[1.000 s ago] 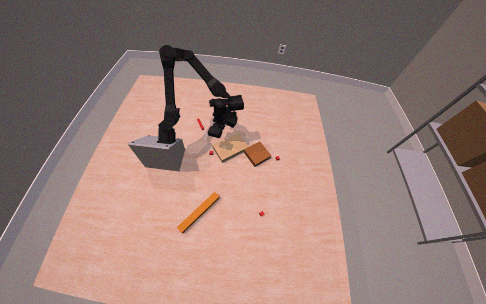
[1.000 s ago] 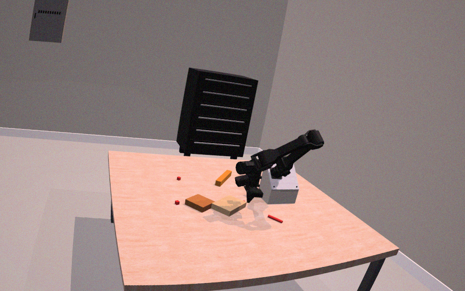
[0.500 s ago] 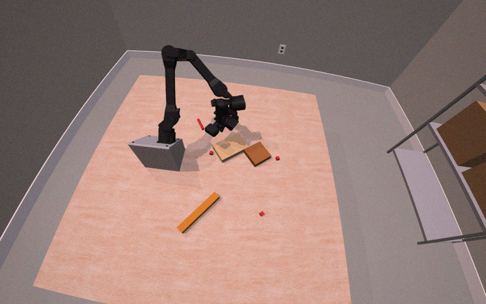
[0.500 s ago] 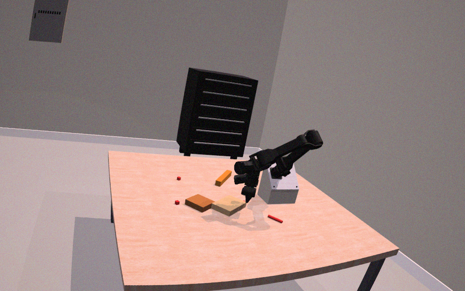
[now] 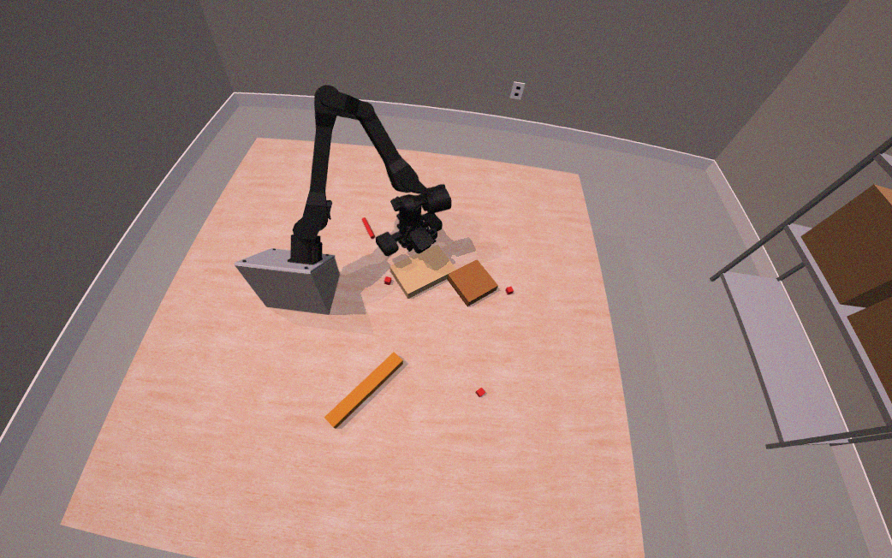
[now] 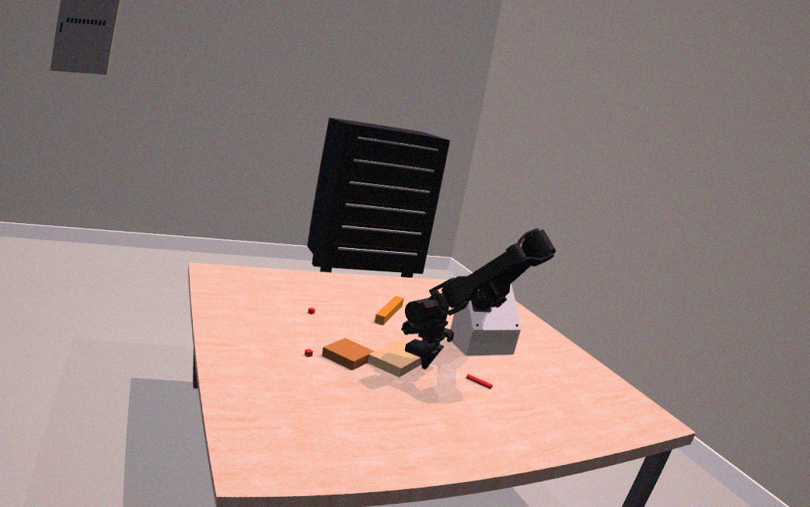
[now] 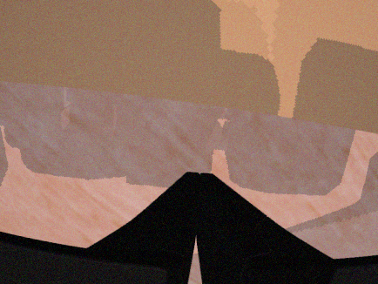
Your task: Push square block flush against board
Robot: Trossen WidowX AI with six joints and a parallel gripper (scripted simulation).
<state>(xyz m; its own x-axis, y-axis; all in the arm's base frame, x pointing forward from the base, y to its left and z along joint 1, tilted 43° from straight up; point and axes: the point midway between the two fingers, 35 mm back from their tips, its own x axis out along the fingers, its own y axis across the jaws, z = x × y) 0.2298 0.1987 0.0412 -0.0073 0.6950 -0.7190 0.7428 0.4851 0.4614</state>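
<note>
The brown square block lies flat on the table. The longer tan board lies beside it. Their near corners meet or almost meet; I cannot tell whether they touch. The block is offset diagonally, and no whole side of it lies along the board. My gripper is shut and empty. Its tips point down beside the board, on the side away from the block, short of the board's edge in the wrist view. The gripper hides part of the board in the top and exterior views, and its shadow falls across it.
An orange bar lies apart from them. Small red cubes lie around, one near the board and one near the block. A red stick lies left of the gripper. The grey arm base stands left of the board.
</note>
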